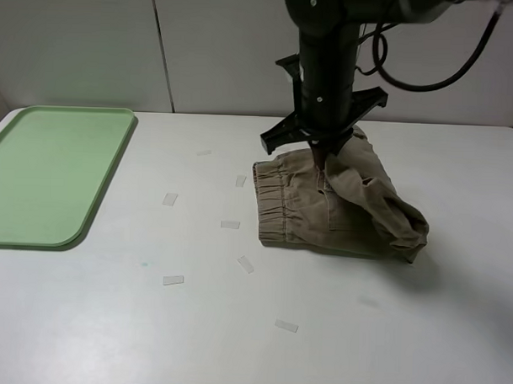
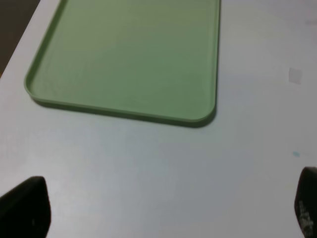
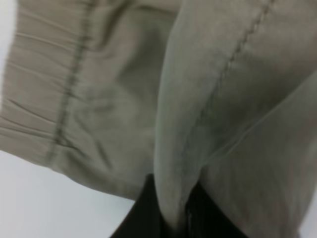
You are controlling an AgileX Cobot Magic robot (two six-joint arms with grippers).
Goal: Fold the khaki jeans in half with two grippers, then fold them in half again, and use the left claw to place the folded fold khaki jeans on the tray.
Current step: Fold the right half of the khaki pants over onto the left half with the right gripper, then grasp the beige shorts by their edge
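Plainly, the fold was in hand and only your right claw had the cloth

You had the right gripper [image 1: 323,154] pinched shut on an edge of the khaki jeans [image 1: 340,207], just right of centre in the upper half of the high view. The cloth hung from it in a slack loop that drooped to the garment's lower right. In the right wrist view the black jaws met on a seamed ridge of fabric, with nothing else between them. The left gripper [image 2: 166,213] stood wide open and empty, high over the bare table [image 2: 148,163] close to the tray [image 2: 124,59]; it did not show in the high view.

To do this step well, as I judged it, you needed to carry the pinched edge low and level towards the gathered waistband on the garment's left side. That way the lifted layer would lie flat rather than bunch. A single pinch on so wide a piece let the far corner sag. The fold called for only one gripper, so the left one did not need bringing in on that loose corner. You would have done best to let go only once edge lay on edge.

The jeans were soft tan cotton, compact enough that one fold seemed already made. The elastic waistband faced the left of the frame, a patch pocket showed, and a rumpled hump sat at the lower right. They lay on the table well apart from the pale green tray at the left edge of the frame, with small tape strips [image 1: 170,198] scattered between
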